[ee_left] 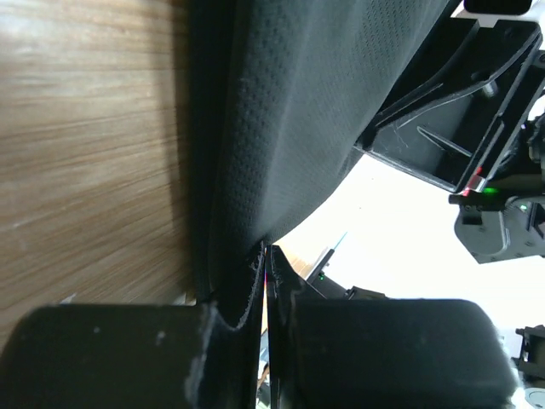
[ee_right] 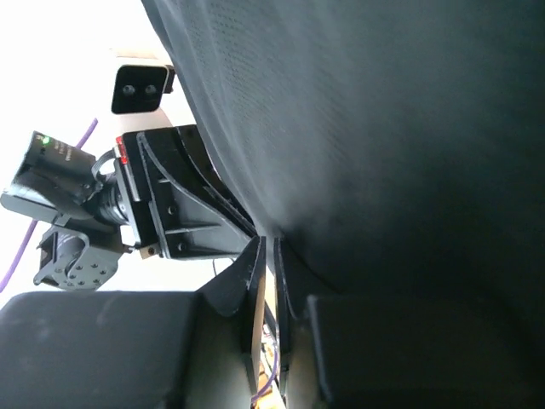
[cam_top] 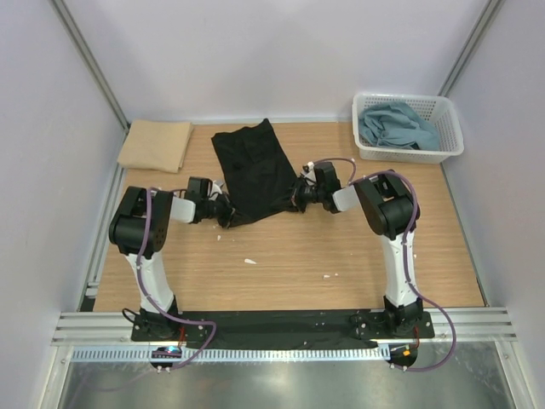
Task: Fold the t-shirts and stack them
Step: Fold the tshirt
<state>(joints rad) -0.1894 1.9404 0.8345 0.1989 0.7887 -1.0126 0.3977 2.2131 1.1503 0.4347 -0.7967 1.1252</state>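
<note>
Black t-shirt is clamped at its near corners by left pincer and right pincer.

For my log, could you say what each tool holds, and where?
Both pinch the black t-shirt: left tool its near left corner, right tool its near right corner.

black t-shirt cropped, blue-grey t-shirts count unclear
</note>
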